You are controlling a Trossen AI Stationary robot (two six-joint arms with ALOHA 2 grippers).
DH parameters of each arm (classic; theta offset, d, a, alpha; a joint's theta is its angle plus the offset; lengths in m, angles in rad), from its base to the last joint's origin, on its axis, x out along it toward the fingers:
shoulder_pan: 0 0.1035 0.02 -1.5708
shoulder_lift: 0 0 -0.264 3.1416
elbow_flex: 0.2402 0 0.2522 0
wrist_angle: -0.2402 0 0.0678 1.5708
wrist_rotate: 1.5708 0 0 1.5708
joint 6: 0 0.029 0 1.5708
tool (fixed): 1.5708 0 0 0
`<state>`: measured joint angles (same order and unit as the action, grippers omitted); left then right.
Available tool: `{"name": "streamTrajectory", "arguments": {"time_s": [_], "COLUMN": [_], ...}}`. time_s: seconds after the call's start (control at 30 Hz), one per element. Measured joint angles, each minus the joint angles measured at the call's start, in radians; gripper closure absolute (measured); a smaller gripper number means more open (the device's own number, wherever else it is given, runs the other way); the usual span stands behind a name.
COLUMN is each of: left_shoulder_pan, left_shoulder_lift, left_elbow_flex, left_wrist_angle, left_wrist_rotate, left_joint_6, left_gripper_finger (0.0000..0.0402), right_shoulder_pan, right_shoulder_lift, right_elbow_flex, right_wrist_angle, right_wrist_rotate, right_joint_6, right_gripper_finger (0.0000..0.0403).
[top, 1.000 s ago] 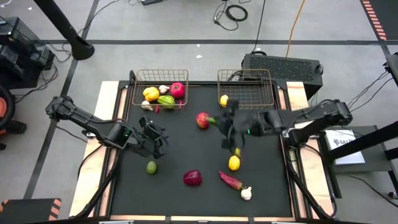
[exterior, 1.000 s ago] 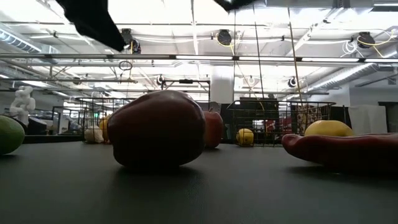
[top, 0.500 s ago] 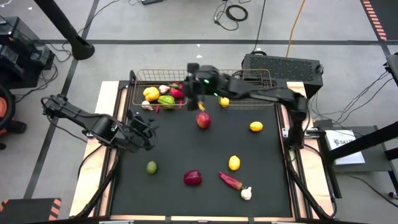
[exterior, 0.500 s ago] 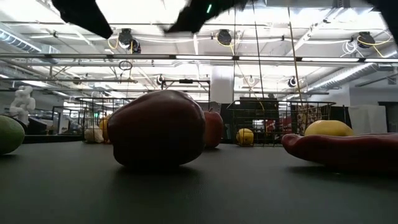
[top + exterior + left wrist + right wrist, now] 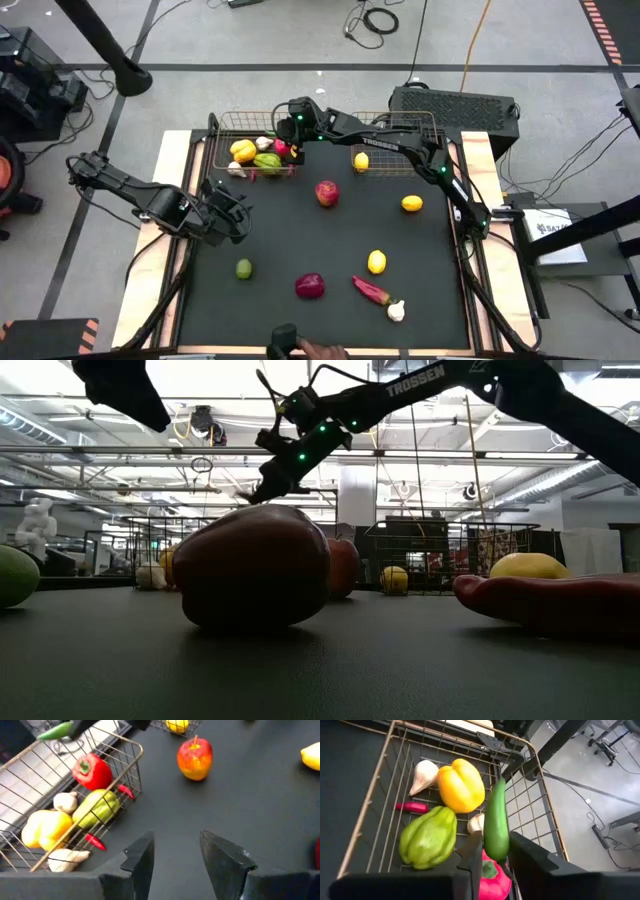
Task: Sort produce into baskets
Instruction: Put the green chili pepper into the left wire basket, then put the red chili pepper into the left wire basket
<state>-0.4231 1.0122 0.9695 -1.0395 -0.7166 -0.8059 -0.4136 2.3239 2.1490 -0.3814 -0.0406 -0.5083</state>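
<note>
From the high view you honestly can't see what the right hand has, it's just a dark blob over the left basket, but its wrist view clears it up: the fingers are clamped on a long green chilli, held with its long axis running out along the fingers and its far tip over the inside of the basket. Right under it in the basket sit a red pepper (cut off by the fingers), a yellow pepper, a lumpy green chayote, a garlic bulb, a second garlic mostly hidden behind the chilli, and a small red chilli lying flat. The low view is pretty useless for the baskets since a big purple onion blocks the middle, with the arm just crossing overhead. The left hand hangs over the counter beside the left basket, fingers apart with nothing between them. The right basket holds one lemon. Loose on the counter: an apple, a lemon near the right edge, another lemon, a lime, a red chilli lying diagonally and a garlic at its end. Somebody's hand pokes in at the near edge, mostly cut off.
</note>
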Motion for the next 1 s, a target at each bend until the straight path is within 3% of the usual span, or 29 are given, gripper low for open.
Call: {"name": "streamTrajectory", "arguments": {"time_s": [0.3, 0.57, 0.73, 1.0], "left_shoulder_pan": [-0.005, -0.005, -0.005, -0.005], "left_shoulder_lift": [0.0, 0.0, 0.0, 0.004], "left_elbow_flex": [0.0, 0.0, -0.001, -0.001], "left_wrist_angle": [0.001, -0.001, -0.006, 0.022], "left_wrist_rotate": [0.005, 0.005, 0.005, -0.008], "left_joint_6": [-0.001, 0.0, 0.0, -0.001], "left_gripper_finger": [0.0235, 0.0235, 0.0235, 0.0235], "right_shoulder_pan": [-0.021, 0.021, 0.082, 0.215], "right_shoulder_lift": [0.011, -0.112, -0.231, -0.363], "right_elbow_flex": [0.012, 0.012, 0.012, -0.006], "right_wrist_angle": [-0.014, -0.175, -0.406, -0.939], "right_wrist_rotate": [-0.011, -0.013, -0.017, -0.034], "right_joint_6": [0.018, 0.079, 0.13, 0.248], "right_gripper_finger": [0.0245, 0.0232, 0.0232, 0.0232]}}
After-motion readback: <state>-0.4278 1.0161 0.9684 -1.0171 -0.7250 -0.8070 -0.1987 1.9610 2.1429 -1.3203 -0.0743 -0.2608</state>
